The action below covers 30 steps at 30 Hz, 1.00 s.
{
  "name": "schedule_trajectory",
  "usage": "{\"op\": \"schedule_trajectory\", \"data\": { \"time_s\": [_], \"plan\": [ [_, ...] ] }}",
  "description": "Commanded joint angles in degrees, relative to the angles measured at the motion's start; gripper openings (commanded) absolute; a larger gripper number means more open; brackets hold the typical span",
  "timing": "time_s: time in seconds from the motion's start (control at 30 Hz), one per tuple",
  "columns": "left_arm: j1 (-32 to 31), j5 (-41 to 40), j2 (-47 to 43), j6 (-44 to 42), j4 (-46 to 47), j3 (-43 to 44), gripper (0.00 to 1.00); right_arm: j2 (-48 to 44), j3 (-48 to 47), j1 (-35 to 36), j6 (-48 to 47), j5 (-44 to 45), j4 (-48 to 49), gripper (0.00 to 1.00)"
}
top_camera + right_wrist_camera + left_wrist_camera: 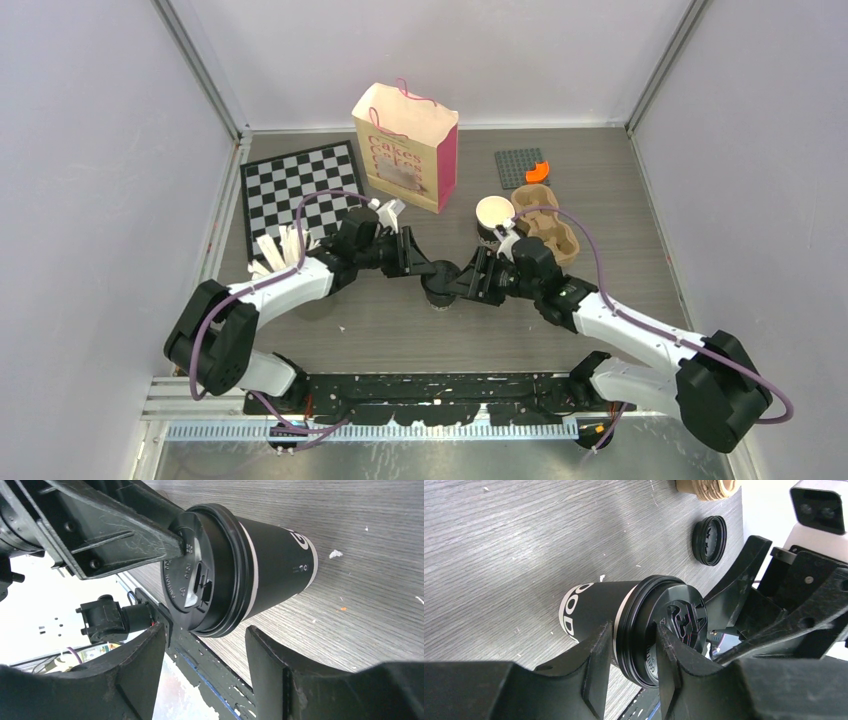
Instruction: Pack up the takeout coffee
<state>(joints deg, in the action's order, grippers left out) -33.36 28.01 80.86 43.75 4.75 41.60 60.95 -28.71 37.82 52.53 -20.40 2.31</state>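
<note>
One takeout coffee cup (438, 296), black with a white band and a black lid on it, stands mid-table between both arms. My left gripper (633, 627) is shut across the lid's rim (639, 630), with one finger under the rim on the sleeve and the other on the lid's top. My right gripper (204, 629) stands open beside the same cup (270, 570), its fingers apart from it. The second cup (493, 213) stands uncovered, white inside, next to the brown carrier (552, 228). A loose black lid (710, 540) lies on the table.
A paper bag (405, 145) stands open at the back centre. A chessboard (300, 185) lies back left, with a cup of white sticks (278, 250) by my left arm. A grey plate (518, 165) with an orange piece (538, 171) sits back right.
</note>
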Motion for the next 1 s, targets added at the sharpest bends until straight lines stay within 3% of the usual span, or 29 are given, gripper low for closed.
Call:
{"op": "schedule_trajectory", "data": {
  "time_s": [0.0,0.27,0.67,0.87,0.97],
  "plan": [
    [-0.65,-4.84,2.59,-1.60,-5.83,-1.87,0.37,1.60,1.04,0.37,2.17,0.74,4.95,0.63],
    [-0.71,-5.55,2.64,-2.02,-6.33,-1.96,0.37,4.54,5.50,0.34,5.05,0.58,12.97,0.50],
    [-0.66,-5.75,3.95,-2.74,-6.30,-2.23,0.36,7.15,13.80,0.33,7.62,8.40,18.69,0.38],
    [-0.71,-4.62,4.30,-3.33,-5.56,-2.15,0.36,8.31,15.07,0.33,7.33,7.96,21.80,0.37],
    [-0.66,-2.84,4.15,-3.70,-5.02,-1.86,0.36,4.99,11.40,0.37,5.24,6.21,17.75,0.39]
  ]
}}
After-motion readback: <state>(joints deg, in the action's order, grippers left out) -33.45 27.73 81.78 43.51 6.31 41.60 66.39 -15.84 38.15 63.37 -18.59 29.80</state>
